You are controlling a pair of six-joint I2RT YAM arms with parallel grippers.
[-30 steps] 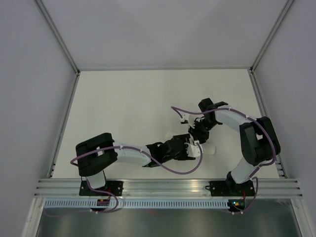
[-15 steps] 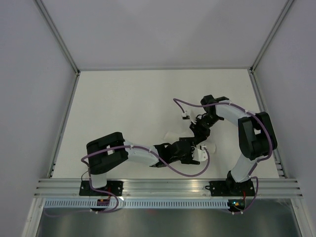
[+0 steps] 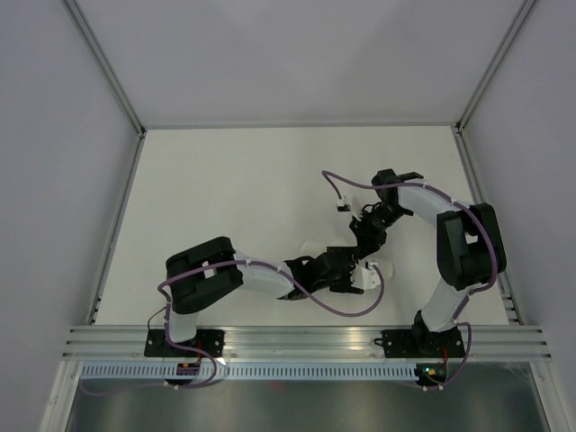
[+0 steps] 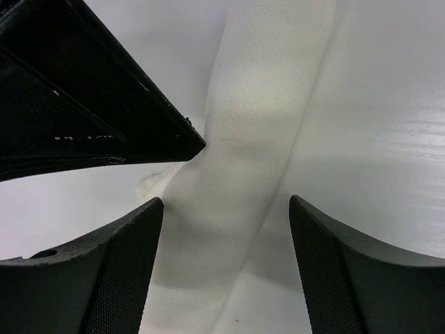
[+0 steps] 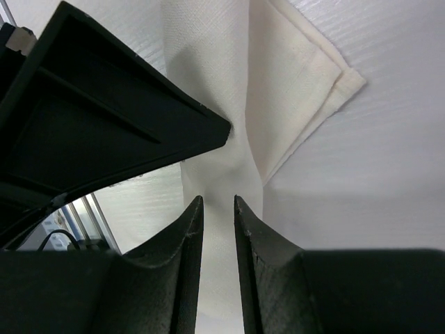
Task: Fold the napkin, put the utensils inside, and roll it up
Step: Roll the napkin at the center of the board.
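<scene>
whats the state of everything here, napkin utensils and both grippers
napkin, folded in layers, gathered into a long band
left gripper, open, straddling the napkin
right gripper, nearly closed, pinching napkin cloth
utensils, not visible

The left jaws crowd the right jaws over napkin (image 4: 257,104).

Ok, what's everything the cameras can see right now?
napkin: one, white, folded into a long strip, mid-table between the claws
cutlery: none in sight
table: one, white, under everything
cables: two, purple, one along each arm
arms: two, white and black, bases at the near edge
left claw: one, black, open, straddling the napkin
right claw: one, black, nearly closed, apparently pinching the napkin
</scene>
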